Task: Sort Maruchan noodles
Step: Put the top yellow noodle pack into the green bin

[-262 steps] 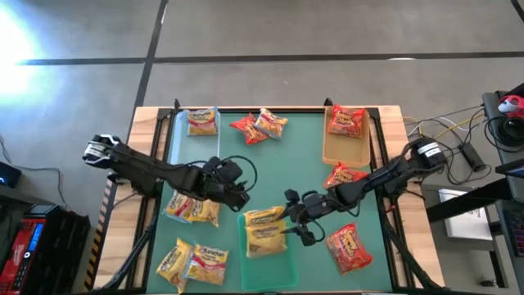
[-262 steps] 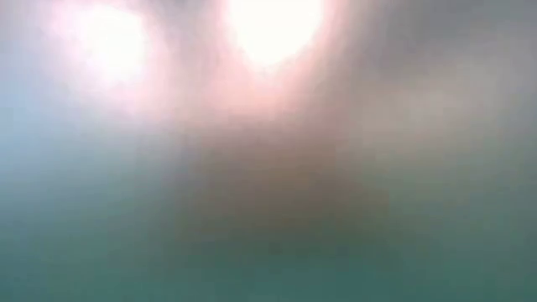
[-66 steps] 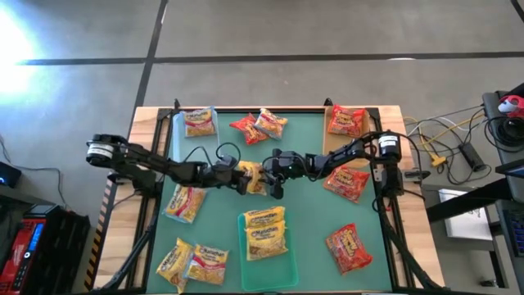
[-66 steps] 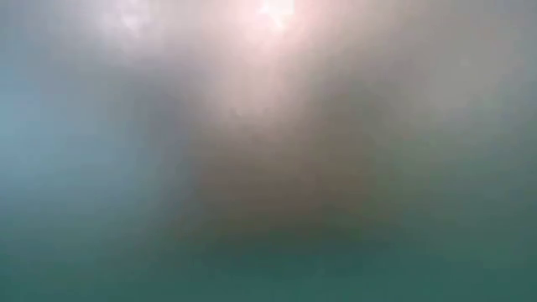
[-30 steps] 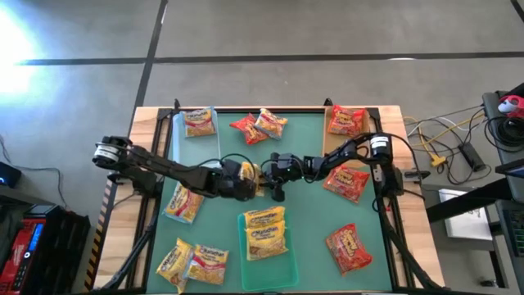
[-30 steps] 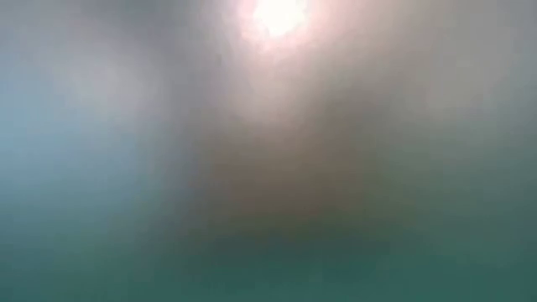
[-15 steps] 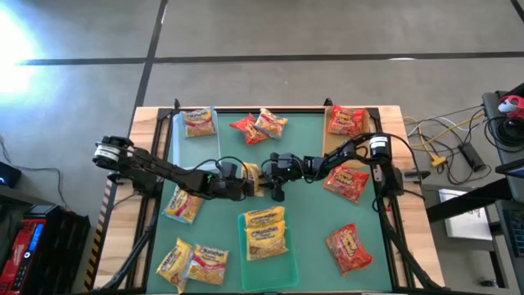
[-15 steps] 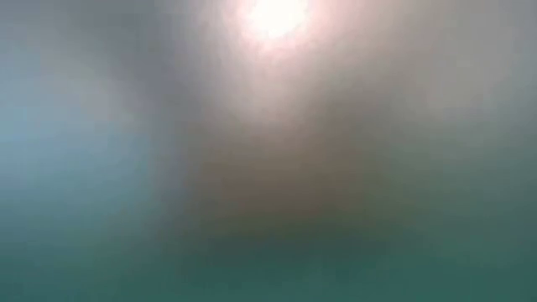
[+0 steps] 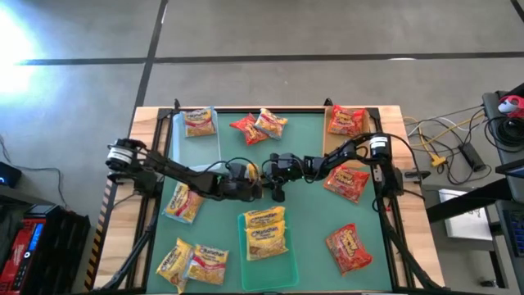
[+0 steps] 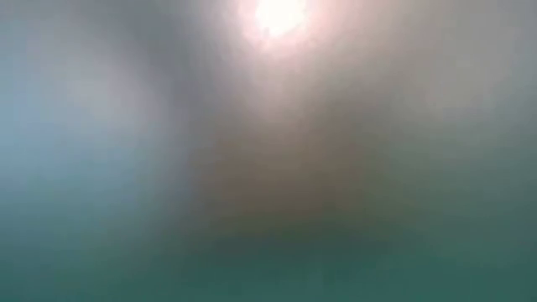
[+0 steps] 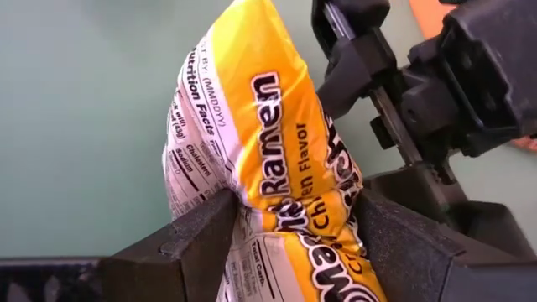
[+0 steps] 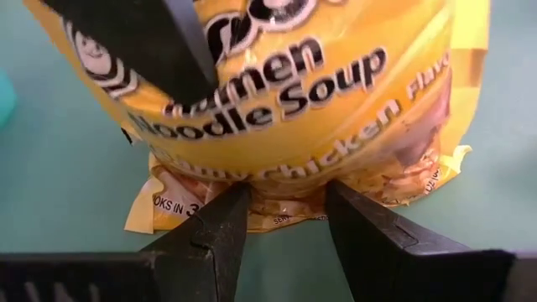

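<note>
- Two grippers meet mid-desk: left gripper (image 9: 250,187) and right gripper (image 9: 274,177) both pinch one yellow packet (image 11: 268,168) above the desk (image 9: 303,221).
- Looks like a handover; next, one gripper must release.

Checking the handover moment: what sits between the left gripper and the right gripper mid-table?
A yellow chicken ramen packet, pinched by the left gripper and also by the right gripper; both wrist views show it, the high view less clearly.

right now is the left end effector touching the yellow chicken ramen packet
Touching. In the left wrist view both dark fingers of the left end effector press into the yellow chicken ramen packet, creasing its wrapper.
</note>
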Controlling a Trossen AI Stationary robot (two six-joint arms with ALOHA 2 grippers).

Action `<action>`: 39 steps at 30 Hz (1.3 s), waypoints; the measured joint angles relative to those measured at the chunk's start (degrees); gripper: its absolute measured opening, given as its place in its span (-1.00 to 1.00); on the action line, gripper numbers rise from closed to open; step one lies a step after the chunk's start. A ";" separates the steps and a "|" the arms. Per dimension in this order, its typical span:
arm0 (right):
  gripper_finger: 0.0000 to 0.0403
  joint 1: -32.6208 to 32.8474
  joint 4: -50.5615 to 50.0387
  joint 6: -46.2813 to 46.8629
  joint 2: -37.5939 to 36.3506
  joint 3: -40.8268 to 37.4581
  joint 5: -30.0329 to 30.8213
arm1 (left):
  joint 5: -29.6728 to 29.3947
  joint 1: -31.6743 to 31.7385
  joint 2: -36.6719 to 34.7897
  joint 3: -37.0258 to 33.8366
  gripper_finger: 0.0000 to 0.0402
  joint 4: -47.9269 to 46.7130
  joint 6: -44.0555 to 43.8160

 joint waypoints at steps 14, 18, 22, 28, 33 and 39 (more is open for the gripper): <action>-0.23 -0.02 -0.11 0.75 -0.49 0.05 -1.22 | 1.65 1.27 0.02 1.94 -0.06 -6.73 -0.05; -0.23 0.00 -5.68 -0.16 -3.11 0.09 -1.80 | 1.60 1.37 0.06 1.91 -0.29 -6.91 -0.04; -0.23 0.11 -14.29 -1.54 -6.90 0.07 -1.85 | 1.43 1.51 0.09 1.92 -0.49 -6.90 0.03; -0.23 0.11 -24.66 -0.70 -12.11 -0.44 -1.35 | 0.09 1.55 -0.50 1.85 -0.64 -7.14 3.08; -0.23 0.23 -28.09 3.36 -15.28 -2.18 -1.10 | -2.78 1.59 -2.27 1.53 -0.70 -8.36 7.54; -0.23 2.13 -30.60 6.10 -20.25 -5.19 5.92 | -7.57 1.59 -4.84 1.57 -0.71 -6.39 12.47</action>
